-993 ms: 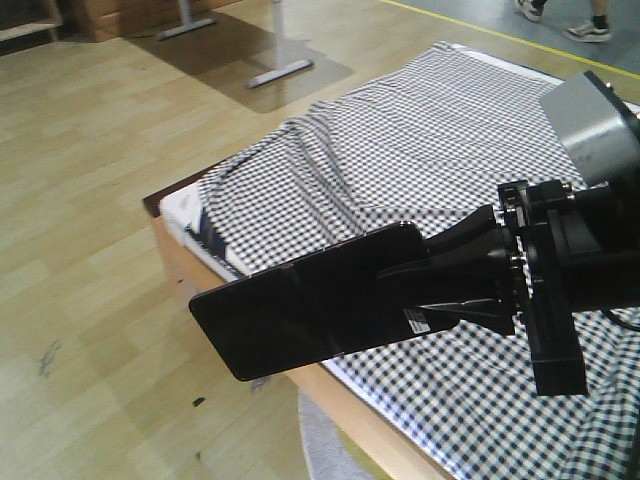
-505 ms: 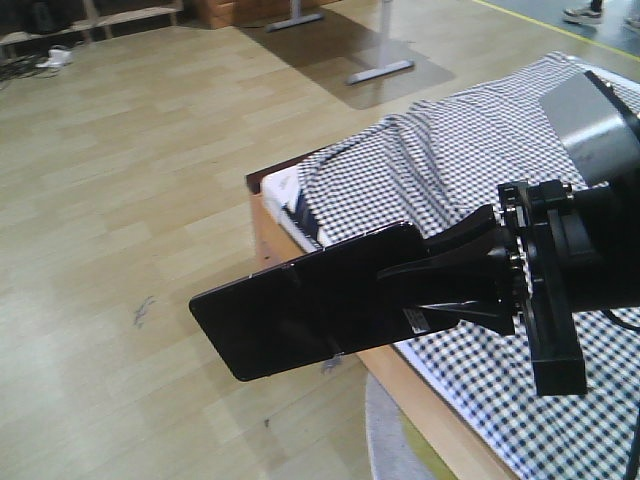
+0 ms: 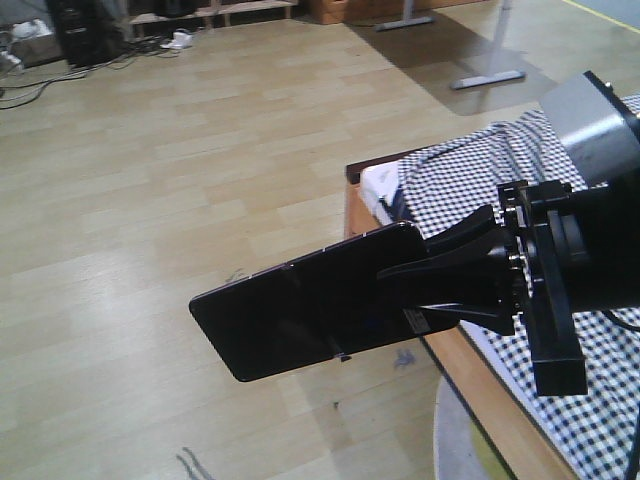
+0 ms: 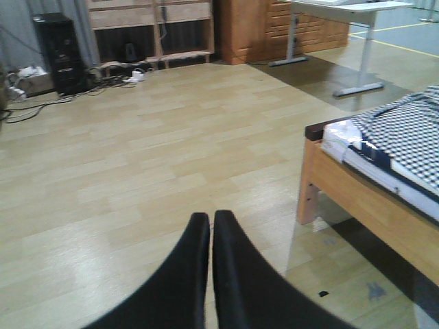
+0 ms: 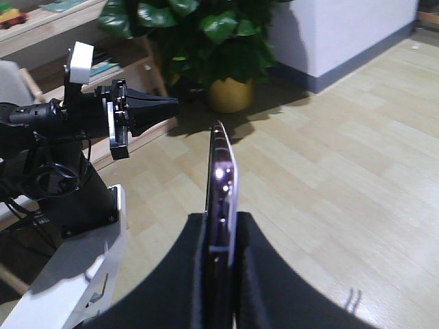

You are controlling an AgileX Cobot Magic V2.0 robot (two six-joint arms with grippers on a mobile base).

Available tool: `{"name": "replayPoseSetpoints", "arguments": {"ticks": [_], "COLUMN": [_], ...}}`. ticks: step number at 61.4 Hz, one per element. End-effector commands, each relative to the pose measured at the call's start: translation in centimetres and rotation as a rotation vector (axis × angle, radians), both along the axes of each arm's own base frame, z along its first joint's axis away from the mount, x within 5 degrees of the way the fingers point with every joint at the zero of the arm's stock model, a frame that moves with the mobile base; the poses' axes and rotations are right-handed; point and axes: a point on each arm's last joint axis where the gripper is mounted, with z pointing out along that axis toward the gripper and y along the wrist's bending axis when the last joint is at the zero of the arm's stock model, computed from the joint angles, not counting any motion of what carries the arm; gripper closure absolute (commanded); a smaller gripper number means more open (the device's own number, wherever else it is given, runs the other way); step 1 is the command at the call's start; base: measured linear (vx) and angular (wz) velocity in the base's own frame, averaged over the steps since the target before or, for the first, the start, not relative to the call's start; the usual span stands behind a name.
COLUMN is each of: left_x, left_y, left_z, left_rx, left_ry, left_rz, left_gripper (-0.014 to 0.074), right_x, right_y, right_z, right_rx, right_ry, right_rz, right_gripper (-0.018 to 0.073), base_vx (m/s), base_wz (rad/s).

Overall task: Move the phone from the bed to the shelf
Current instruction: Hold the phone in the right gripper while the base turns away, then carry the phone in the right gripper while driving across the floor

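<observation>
The phone [image 3: 300, 315], a glossy black slab with a seam across its middle, is held out over the wooden floor by my right gripper [image 3: 395, 290], which is shut on its right end. The right wrist view shows the phone [image 5: 221, 178] edge-on between the black fingers [image 5: 257, 274]. My left gripper [image 4: 210, 216] is shut and empty above the floor; it also shows in the right wrist view as the left gripper [image 5: 175, 104]. The bed [image 3: 450, 180] with checked cloth lies at the right, seen too as the bed [image 4: 398, 130]. A pale wooden shelf [image 4: 151, 27] stands at the far wall.
A black computer tower [image 4: 60, 51] and cables sit left of the shelf. Metal desk legs [image 4: 353, 89] stand beyond the bed. A potted plant [image 5: 206, 41] stands by a white wall [image 5: 343, 27]. A grey rug edge [image 3: 455, 440] lies by the bed.
The front view has swung left: the bed has slid toward the right edge and more floor shows. The phone stays in the right gripper at the same place in the frame.
</observation>
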Motion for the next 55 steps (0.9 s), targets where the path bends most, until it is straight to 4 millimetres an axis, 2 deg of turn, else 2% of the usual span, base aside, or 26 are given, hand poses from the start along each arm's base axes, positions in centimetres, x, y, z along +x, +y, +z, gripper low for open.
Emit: {"name": "replayPoseSetpoints", "arguments": {"ticks": [1, 31, 55], "left_x": [0.08, 0.08, 0.08], "left_y": [0.06, 0.06, 0.06], "left_z": [0.60, 0.60, 0.60], "left_rx": [-0.011, -0.011, -0.011], "left_ry": [-0.075, -0.075, -0.075], "left_rz": [0.007, 0.007, 0.007], "left_gripper": [0.0596, 0.0596, 0.0596], "right_x": [-1.03, -1.03, -1.03], "right_y": [0.24, 0.24, 0.24], "right_z": [1.93, 1.93, 1.93], "right_rx": [0.104, 0.104, 0.104], "right_ry": [-0.009, -0.009, -0.009], "right_rz": [0.057, 0.057, 0.057], "right_gripper": [0.0560, 0.0560, 0.0560], "base_vx": [-0.08, -0.07, -0.02], "base_wz": [0.37, 0.32, 0.18]}}
